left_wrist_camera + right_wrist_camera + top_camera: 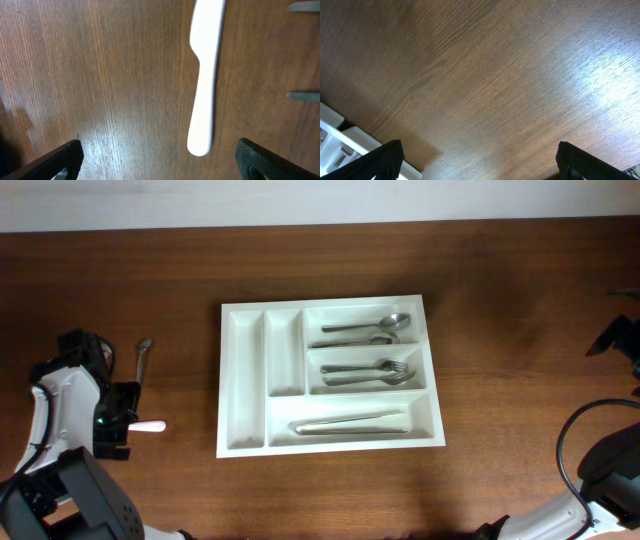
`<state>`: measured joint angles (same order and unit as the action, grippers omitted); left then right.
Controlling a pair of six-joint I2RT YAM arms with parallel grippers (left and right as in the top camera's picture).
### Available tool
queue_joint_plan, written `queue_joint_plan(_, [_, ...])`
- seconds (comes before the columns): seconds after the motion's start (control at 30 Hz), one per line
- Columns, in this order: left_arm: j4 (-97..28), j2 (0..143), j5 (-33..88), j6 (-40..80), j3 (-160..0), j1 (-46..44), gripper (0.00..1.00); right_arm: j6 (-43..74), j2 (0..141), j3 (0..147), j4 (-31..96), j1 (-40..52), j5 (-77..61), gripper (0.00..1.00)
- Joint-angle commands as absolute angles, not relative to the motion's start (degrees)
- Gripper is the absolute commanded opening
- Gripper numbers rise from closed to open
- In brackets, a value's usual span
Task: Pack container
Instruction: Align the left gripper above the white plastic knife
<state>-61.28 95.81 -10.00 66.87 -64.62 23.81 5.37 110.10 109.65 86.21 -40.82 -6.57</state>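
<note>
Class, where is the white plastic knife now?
Left wrist view: the white plastic knife lies on the table below the left gripper, in line with its open jaws, left of the container.

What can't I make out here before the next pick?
Overhead: white utensil mostly hidden under the left arm.
Left wrist: its top cut off by the frame; metal tips cut off at right.
Right wrist: only a corner of the container shows.

White plastic utensil (pixel 204 90) blurred, top cut by frame edge in left wrist view; overhead, left arm (pixel 62 408) hides all but its end. Two metal tips (pixel 303 95) (kind unclear) cut at right edge. Right wrist view: only corner of container (pixel 340 142) shows, rest off frame.
</note>
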Motion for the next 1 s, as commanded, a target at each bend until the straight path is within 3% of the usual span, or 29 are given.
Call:
queue_joint_plan(0.0, [-59.94,95.55,-9.78,70.5,-61.87,24.08,0.99,4.91,110.41,109.49,86.08,-40.51,-6.9,0.99])
queue_joint_plan(0.4, [-51.2,95.55,-9.82,65.04,-58.85,24.08,0.99,4.91,110.41,109.49,86.08,-40.51,-6.9,0.99])
queue_joint_plan(0.97, [-53.56,95.55,-7.92,70.96,-59.96,27.7,0.99,4.91,110.41,109.49,86.08,-40.51,-6.9,0.99])
